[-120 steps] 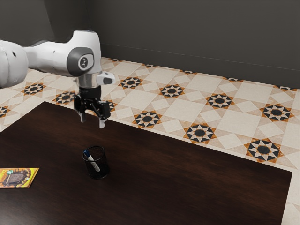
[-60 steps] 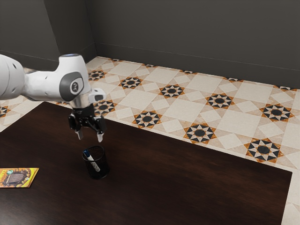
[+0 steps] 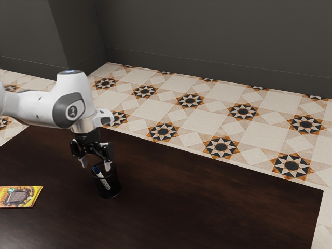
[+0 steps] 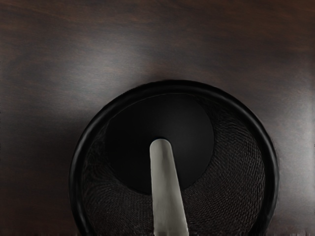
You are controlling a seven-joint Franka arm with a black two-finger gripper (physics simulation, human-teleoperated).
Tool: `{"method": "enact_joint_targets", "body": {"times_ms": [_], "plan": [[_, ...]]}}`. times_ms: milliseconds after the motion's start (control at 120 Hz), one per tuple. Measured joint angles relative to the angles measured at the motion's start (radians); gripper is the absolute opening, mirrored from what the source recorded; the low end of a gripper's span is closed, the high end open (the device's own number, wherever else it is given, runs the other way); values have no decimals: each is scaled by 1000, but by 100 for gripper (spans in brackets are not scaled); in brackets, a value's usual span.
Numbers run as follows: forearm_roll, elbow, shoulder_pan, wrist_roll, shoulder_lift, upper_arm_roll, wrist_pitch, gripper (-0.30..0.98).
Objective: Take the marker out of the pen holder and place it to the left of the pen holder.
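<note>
Blue-ended and white, the round-tipped marker (image 3: pixel 105 183) bears dark print too small for me to read. It leans inside the black mesh pen holder (image 3: pixel 112 191), blue end toward eleven o'clock in the exterior view. My gripper (image 3: pixel 95 164) stands open by the holder's mouth. Toward nine o'clock lies a yellow card (image 3: pixel 32 193) on dark wood.

The marker (image 3: pixel 105 183) is white with a blue end; the pen holder (image 3: pixel 110 191) is black with a mesh weave. Dark brown wood grain streaks the surface (image 3: pixel 207 207). The packet (image 3: pixel 19 196) is yellow and orange. Black-and-orange stars with pale points pattern the cream floor (image 3: pixel 265 136); the wall (image 3: pixel 218 36) is dark grey. The arm (image 3: pixel 33 108) is white and grey.
</note>
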Motion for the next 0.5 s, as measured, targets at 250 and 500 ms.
{"method": "enact_joint_targets", "body": {"times_ms": [250,500], "plan": [[36,-55,-33,-25,-42,0,4,66],[43,-55,-25,-42,-56,0,9,18]]}}
